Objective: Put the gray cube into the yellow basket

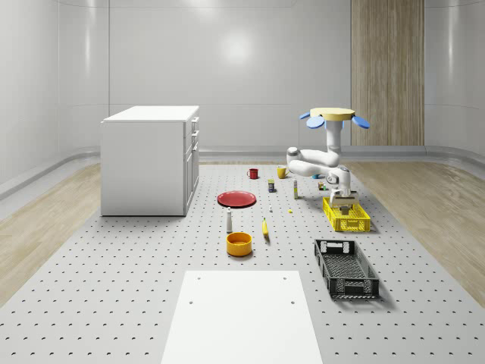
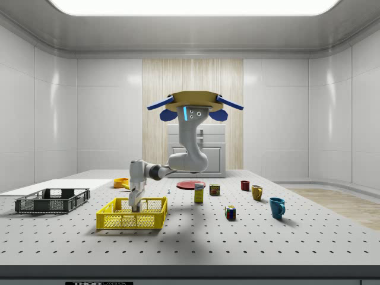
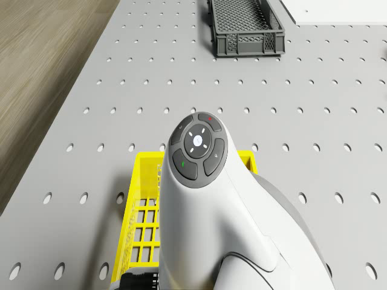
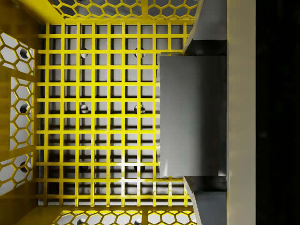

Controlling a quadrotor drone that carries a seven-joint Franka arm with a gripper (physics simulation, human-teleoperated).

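- The perforated table [image 1: 114, 288] bears the whole layout; a white cabinet [image 1: 150, 159] stands at about ten o'clock of its middle in the whole-scene view, and a white sheet [image 1: 244, 317] lies at six o'clock.
- The drone [image 1: 334, 116] hovers in the air above the table, just beyond the yellow basket [image 1: 346, 214], its blue rotor blades spread around a tan disc; in the side view it hangs at about one o'clock of the basket.
- The white arm [image 2: 178, 160] drops from the drone, bends, and reaches straight down into the basket.
- The black crate [image 1: 346, 267] sits at six o'clock of the yellow basket in the whole-scene view, apart from it.
- The yellow basket shows its grid floor and honeycomb walls in the wrist view.
- The gripper [image 4: 206, 115] is lowered inside the basket, below its rim in the side view, its fingers [image 4: 206, 199] set wide apart with the gray cube [image 4: 192, 115] between them.
- The gray cube is held between the fingers over the basket floor; whether it touches the floor I cannot tell.
- A red plate [image 1: 236, 199] lies at nine o'clock of the basket in the whole-scene view, with an orange bowl [image 1: 239, 243] at about six o'clock of the plate.
- A blue mug [image 2: 276, 207] stands at three o'clock of the basket in the side view, well apart.
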